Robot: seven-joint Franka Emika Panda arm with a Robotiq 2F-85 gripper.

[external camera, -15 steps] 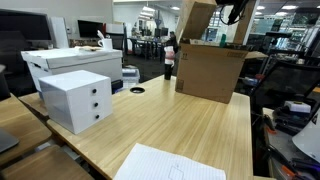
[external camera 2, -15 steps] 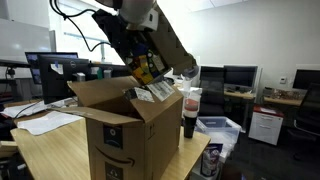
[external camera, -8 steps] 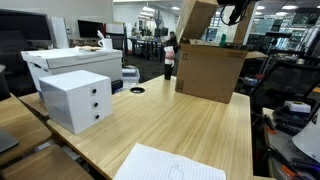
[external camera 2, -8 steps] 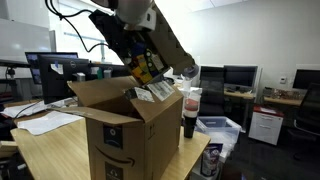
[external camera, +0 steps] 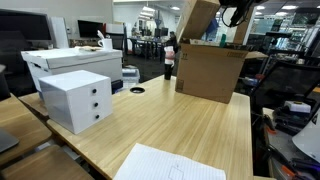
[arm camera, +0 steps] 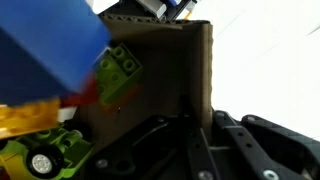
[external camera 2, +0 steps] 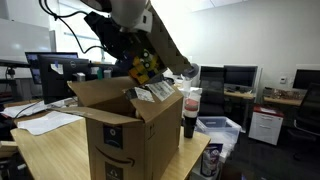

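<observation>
**A:** Office desks and monitors fill the background, and in front there is a long table [external camera: 200, 120] of pale wood, smooth, with a fine grain. What stands on it?

**B:** At the far right end is an open cardboard box [external camera 2: 125, 130], brown and matte, with its flaps standing up. At the near left is a white drawer unit [external camera: 75, 98], square and glossy. A sheet of paper [external camera: 170, 163] lies at the near edge.

**A:** And the gripper?

**B:** The gripper [external camera 2: 142, 73] hangs just above the open top of the box. It seems clenched on the wall of a small, tilted cardboard box with toys inside. The small box is in the air over the opening, and as far as I can tell the toys are inside it.

**A:** What does the wrist view give?

**B:** It is blurred. I see a blue block [arm camera: 50, 45], a green brick with studs [arm camera: 118, 72] and a green toy car [arm camera: 40, 158] with a black wheel, all against the brown inner wall.

**A:** Which step is this?

**B:** I judge it is the tipping-out step, with the small box of toys held at the mouth of the large box. A next move calls for keeping clear of the flaps, which bend easily. It must also avoid the dark bottle [external camera 2: 190, 112] just left of the box, which is tall and easy to tip.
</observation>
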